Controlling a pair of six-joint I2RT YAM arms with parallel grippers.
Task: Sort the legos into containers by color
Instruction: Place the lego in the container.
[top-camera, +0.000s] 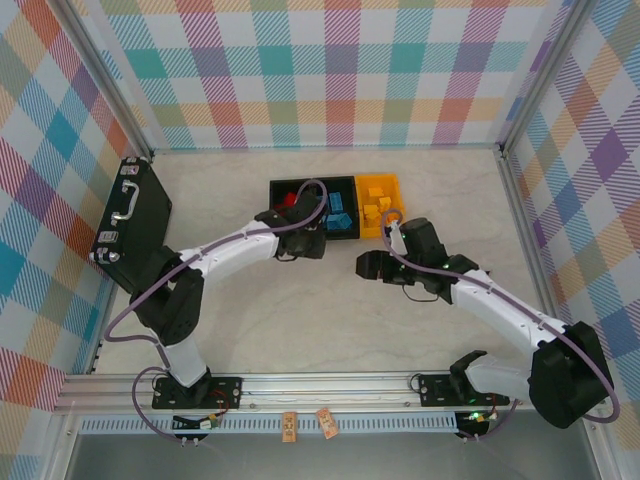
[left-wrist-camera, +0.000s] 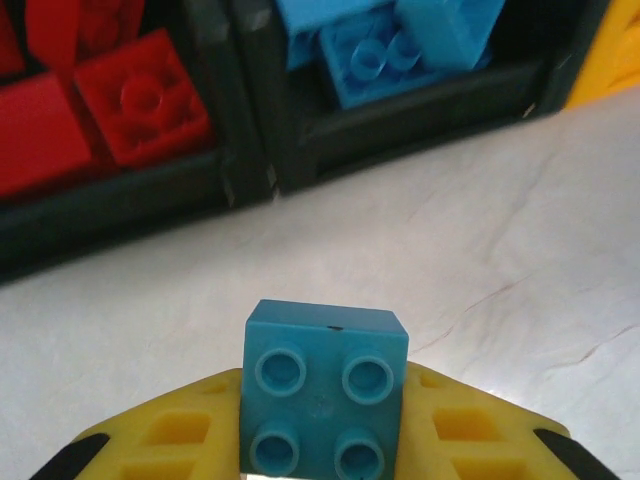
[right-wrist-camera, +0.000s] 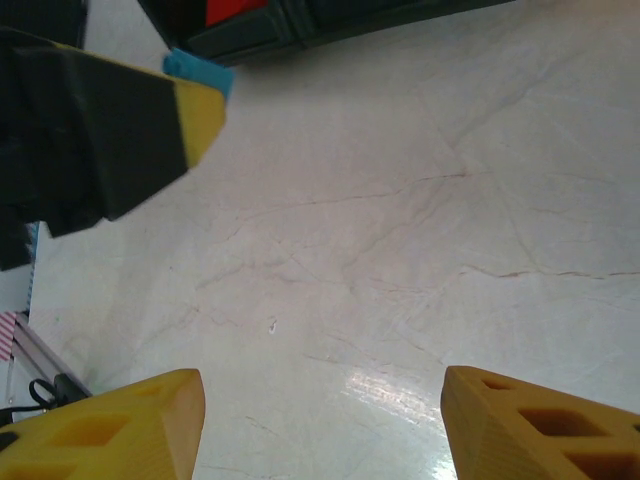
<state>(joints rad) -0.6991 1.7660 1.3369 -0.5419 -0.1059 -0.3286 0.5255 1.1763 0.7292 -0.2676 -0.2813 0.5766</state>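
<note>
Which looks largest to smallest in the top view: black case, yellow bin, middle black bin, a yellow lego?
1. black case
2. yellow bin and middle black bin: alike, not ranked
3. yellow lego

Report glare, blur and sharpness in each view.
Top external: evenly lit, sharp throughout. Left wrist: the blue brick held in the left gripper is sharp, the bins behind it slightly soft. Right wrist: glare on the table inside the open right gripper; the left gripper's finger at upper left is blurred.
</note>
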